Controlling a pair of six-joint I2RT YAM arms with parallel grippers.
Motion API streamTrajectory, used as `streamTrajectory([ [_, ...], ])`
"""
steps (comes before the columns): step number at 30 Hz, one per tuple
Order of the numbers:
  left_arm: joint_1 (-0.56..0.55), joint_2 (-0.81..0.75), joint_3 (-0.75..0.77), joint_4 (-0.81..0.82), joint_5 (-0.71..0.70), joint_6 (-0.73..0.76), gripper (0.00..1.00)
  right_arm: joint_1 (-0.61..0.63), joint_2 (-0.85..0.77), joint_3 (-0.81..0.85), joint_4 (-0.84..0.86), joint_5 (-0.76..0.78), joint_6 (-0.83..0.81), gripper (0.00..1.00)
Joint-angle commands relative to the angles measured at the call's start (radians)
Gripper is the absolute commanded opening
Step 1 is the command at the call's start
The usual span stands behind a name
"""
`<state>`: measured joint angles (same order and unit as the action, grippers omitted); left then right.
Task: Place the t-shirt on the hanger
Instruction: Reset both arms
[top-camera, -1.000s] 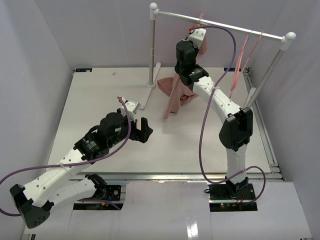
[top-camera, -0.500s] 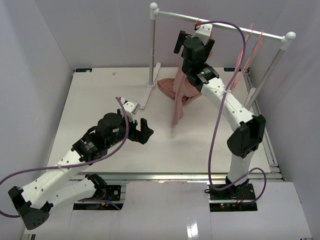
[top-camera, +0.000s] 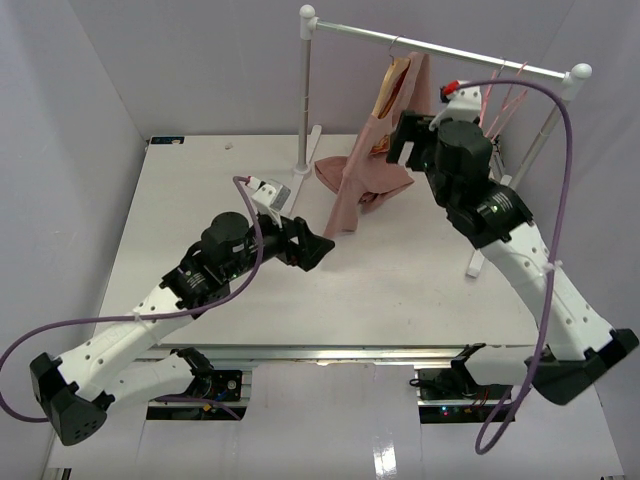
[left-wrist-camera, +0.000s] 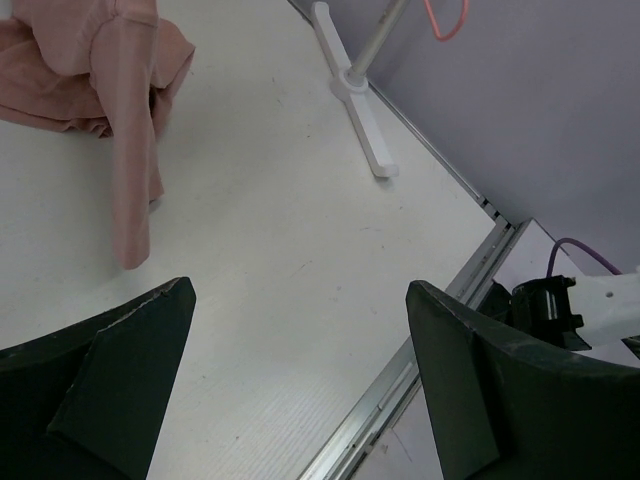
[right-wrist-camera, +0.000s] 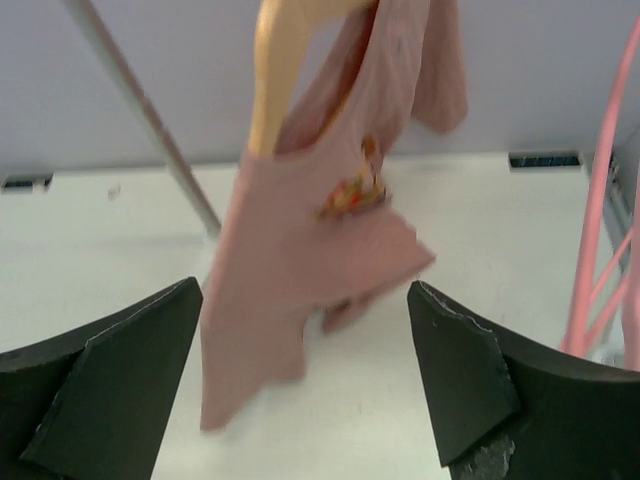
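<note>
The dusty-pink soft fabric t-shirt has a small orange-and-white print on its chest. The light tan wooden hanger shows at the t-shirt's neck. Right of the t-shirt are thin pink wire hangers. Under it lies the flat white bench.

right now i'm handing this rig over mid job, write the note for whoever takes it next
Left gripper: open, empty, above the table, short of the shirt.
Right gripper: open, empty, facing the t-shirt, not touching it.
The hanger hangs by its hook from the rail. The t-shirt hangs from it askew, its lower part bunched on the table.
Done: shirt is on the hanger, at least partly; one wooden arm shows bare in the right wrist view.
Left: check both shoulders are seated, straighten if not.
</note>
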<state>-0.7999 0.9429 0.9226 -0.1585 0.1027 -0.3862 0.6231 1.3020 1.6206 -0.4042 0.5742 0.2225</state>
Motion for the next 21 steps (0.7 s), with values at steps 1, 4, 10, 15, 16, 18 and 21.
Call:
streamTrajectory([
  [1,-0.001,0.061,-0.024,0.092,0.026,-0.003,0.98,0.003,-0.211,-0.283,0.031,-0.198,0.012,0.90],
  [4,0.000,0.061,-0.049,0.124,0.023,0.005,0.98,0.003,-0.324,-0.437,0.074,-0.297,0.018,0.90],
  [10,-0.003,0.005,-0.093,0.124,-0.034,0.028,0.98,0.006,-0.444,-0.608,0.111,-0.480,0.026,0.90],
  [15,-0.005,-0.066,-0.131,0.109,-0.070,0.030,0.98,0.009,-0.523,-0.735,0.132,-0.556,0.024,0.90],
  [16,-0.005,-0.081,-0.143,0.109,-0.073,0.027,0.98,0.009,-0.543,-0.754,0.139,-0.550,0.023,0.90],
  [18,-0.005,-0.103,-0.155,0.108,-0.078,0.026,0.98,0.009,-0.576,-0.781,0.148,-0.545,0.019,0.90],
  [21,-0.007,-0.120,-0.160,0.103,-0.076,0.026,0.98,0.009,-0.600,-0.796,0.147,-0.549,0.013,0.90],
])
